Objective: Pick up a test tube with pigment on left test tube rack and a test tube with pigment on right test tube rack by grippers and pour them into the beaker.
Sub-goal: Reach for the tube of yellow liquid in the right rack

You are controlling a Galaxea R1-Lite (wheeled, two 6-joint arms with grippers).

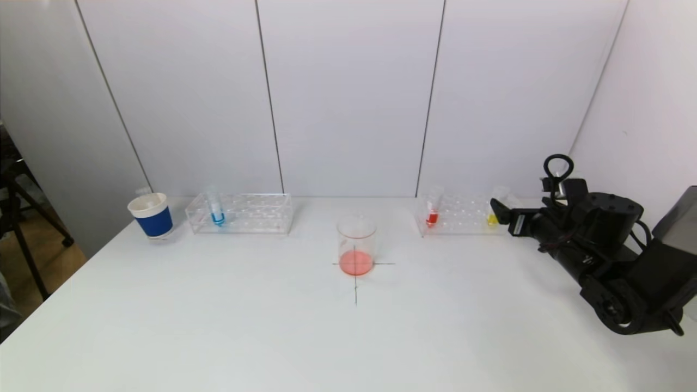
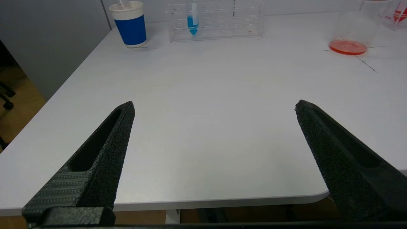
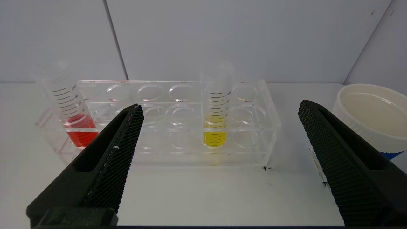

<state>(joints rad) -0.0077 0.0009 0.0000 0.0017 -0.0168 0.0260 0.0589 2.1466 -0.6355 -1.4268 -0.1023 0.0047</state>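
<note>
Right gripper [image 3: 219, 106], jaws wide, facing yellow test tube [image 3: 215, 127].

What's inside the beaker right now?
The beaker on the table's cross mark holds a shallow layer of orange-red liquid covering its bottom; the rest is empty and clear. No tube is over it. The glass hides nothing.

I'm looking at a lab bench: a white table [image 1: 218, 326] inside plain panel walls [image 1: 348, 98], with clear tube racks [image 1: 239, 213] flanking a graduated beaker [image 1: 356, 246] of pigment.
</note>
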